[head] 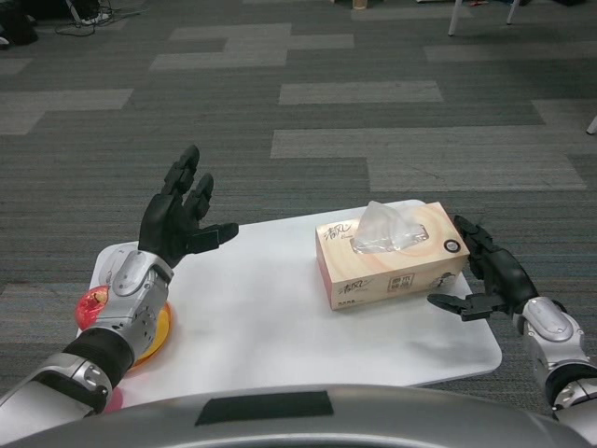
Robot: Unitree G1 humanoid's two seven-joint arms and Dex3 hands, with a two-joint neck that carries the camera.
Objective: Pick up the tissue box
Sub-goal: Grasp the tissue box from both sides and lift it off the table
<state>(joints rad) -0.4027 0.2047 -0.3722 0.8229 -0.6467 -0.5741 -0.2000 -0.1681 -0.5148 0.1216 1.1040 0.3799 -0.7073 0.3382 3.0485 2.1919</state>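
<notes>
Head view: tissue box (392, 257) near table's (280, 327) far-right edge; right hand (490, 275) beside it.

orange plate (160, 338): mostly hidden under left forearm, near table (280, 327) left edge
red object (90, 306): partly covered, identity unclear
tissue box (392, 254) print: too small to read
right forearm: cut by picture edge

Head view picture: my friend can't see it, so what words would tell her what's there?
A tissue box sits on a white table, with the robot's open right hand right beside it. The open left hand is raised farther away, above an orange plate.
</notes>
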